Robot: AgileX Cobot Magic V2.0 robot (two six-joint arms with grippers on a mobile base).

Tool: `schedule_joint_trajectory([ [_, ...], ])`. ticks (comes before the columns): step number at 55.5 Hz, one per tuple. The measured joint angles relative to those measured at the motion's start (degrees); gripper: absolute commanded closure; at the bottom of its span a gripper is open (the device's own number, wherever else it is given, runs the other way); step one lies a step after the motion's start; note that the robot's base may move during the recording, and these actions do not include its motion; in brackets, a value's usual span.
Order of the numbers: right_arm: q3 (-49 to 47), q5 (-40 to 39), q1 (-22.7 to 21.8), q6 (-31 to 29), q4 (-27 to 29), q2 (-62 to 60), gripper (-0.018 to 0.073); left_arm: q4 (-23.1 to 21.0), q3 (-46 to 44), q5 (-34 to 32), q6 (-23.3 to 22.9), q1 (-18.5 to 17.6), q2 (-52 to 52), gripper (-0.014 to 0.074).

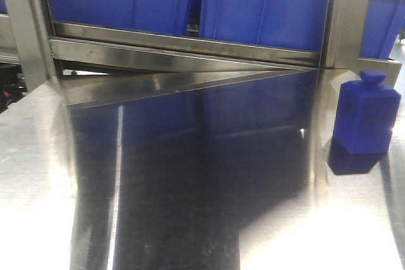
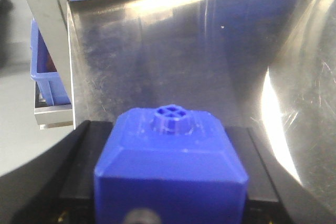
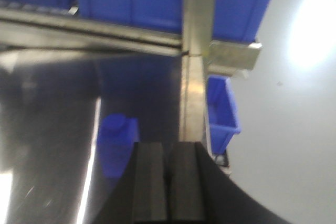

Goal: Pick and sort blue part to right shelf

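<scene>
Two blue parts show: one blue part [image 2: 170,166] is pinched between the black fingers [image 2: 79,156] of the left gripper [image 2: 170,125], above the shiny steel table [image 1: 190,207] and facing the far rack. A second blue part [image 1: 366,118] stands upright at the table's right side, near the upright post [image 1: 345,17] of the right shelf [image 1: 183,45]. Beyond, the shelf's front rail [image 1: 158,55] runs under large blue bins [image 1: 266,4]; the right gripper [image 3: 168,153], pads pressed together, points at that post with the second part just left of it.
</scene>
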Motion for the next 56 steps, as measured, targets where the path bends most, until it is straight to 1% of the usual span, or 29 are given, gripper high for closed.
schedule_joint_trajectory([
  [2,-1.9,1.8,1.3,-1.9,1.3,2.1,0.0297,0.0,0.0,0.0,0.0,0.0,0.0,0.0264],
  [4,-3.9,3.7,2.8,-3.8,2.6,4.4,0.0183,0.0,0.0,-0.3,0.0,0.0,0.0,0.0264],
  [8,-7.8,7.2,5.9,-7.0,4.9,9.4,0.0001,0.0,0.0,-0.6,0.0,0.0,0.0,0.0264],
  [10,-9.6,8.8,7.4,-7.9,5.6,11.9,-0.007,0.0,0.0,-0.7,0.0,0.0,0.0,0.0264],
  [11,-10.7,9.7,8.2,-8.1,5.8,13.4,-0.0087,0.0,0.0,-0.8,0.0,0.0,0.0,0.0264],
  [14,-13.1,11.4,9.8,-8.8,6.3,17.2,-0.0063,0.0,0.0,-1.0,0.0,0.0,0.0,0.0264],
  [18,-15.2,11.8,11.2,-9.2,6.5,21.3,-0.0058,0.0,0.0,-1.0,0.0,0.0,0.0,0.0264],
  [29,-19.5,11.8,11.6,-8.4,6.7,30.4,-0.0058,0.0,0.0,-1.1,0.0,0.0,0.0,0.0264],
  [39,-27.5,15.6,11.6,-1.8,5.6,40.6,-0.0056,-0.1,0.0,-1.1,0.0,0.0,0.0,0.0264],
  [50,-35.6,22.5,11.6,6.3,-1.2,53.5,-0.0056,-0.1,0.0,-1.1,0.0,0.0,0.0,0.0264],
  [56,-37.9,24.6,11.6,8.7,-3.8,59.1,-0.0056,-0.1,0.0,-1.2,0.0,0.0,0.0,0.0264],
])
